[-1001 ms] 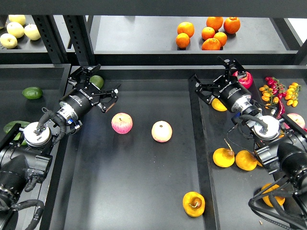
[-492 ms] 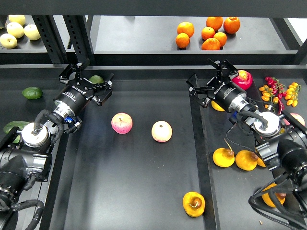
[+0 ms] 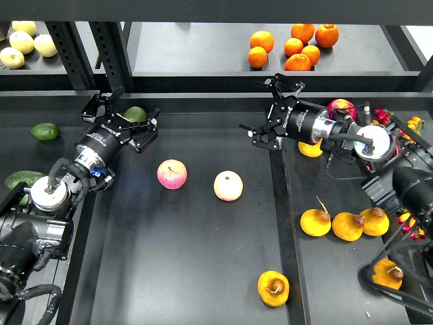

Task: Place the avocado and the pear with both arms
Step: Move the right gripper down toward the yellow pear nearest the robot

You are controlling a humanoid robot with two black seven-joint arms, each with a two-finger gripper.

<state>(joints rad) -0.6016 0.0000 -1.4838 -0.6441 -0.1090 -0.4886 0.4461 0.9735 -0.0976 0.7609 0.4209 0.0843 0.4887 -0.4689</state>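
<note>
At the back left, the left gripper (image 3: pixel 122 116) stands spread high above an avocado (image 3: pixel 136 113); the right gripper (image 3: pixel 265 112) hangs spread, near a pear (image 3: pixel 310 148).

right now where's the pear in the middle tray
In the head view, the pear lies alone at the middle tray's front right, well below the two apples.

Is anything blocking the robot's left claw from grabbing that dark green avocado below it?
Nothing visible. The left gripper is open and well above the avocado, whose top shows between its fingers. The two apples lie nearer the camera on the middle tray, off to the side and not between them.
</note>
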